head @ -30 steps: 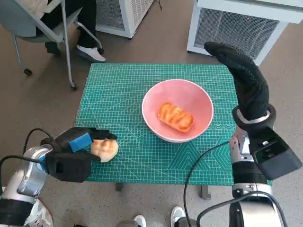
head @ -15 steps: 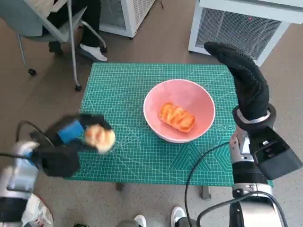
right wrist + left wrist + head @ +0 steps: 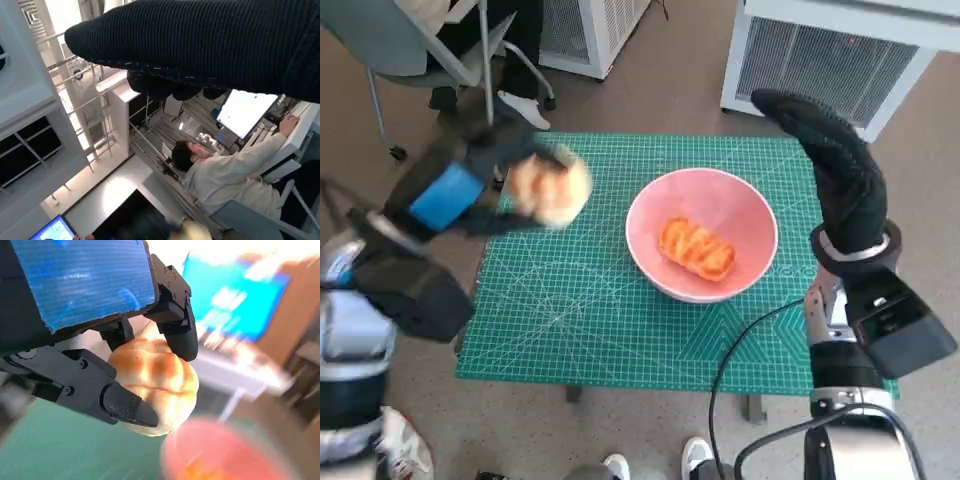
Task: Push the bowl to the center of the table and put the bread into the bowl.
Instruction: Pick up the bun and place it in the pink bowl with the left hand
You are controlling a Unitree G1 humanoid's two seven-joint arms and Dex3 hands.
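Note:
A pink bowl [image 3: 740,215] sits right of the middle of the green cutting mat [image 3: 580,310], with a glazed orange bread [image 3: 695,249] lying inside it. My left hand [image 3: 470,185] holds a round pale bun [image 3: 550,188] raised above the mat's far left part, left of the bowl. In the left wrist view the black fingers [image 3: 172,330] clasp the bun [image 3: 152,382], and the bowl [image 3: 225,452] shows blurred beneath. My right hand [image 3: 835,170], in its black glove, stands upright by the bowl's right side, holding nothing, its fingers extended.
White grilled units [image 3: 840,60] stand behind the table. A chair [image 3: 430,50] and a person's legs and shoes [image 3: 520,105] are at the far left. A black cable [image 3: 740,350] runs over the mat's near right. The right wrist view shows a seated person [image 3: 225,172].
My left hand has lifted the bun from the mat's near left edge and carried it up and away, toward the bowl. The right hand has stayed put.

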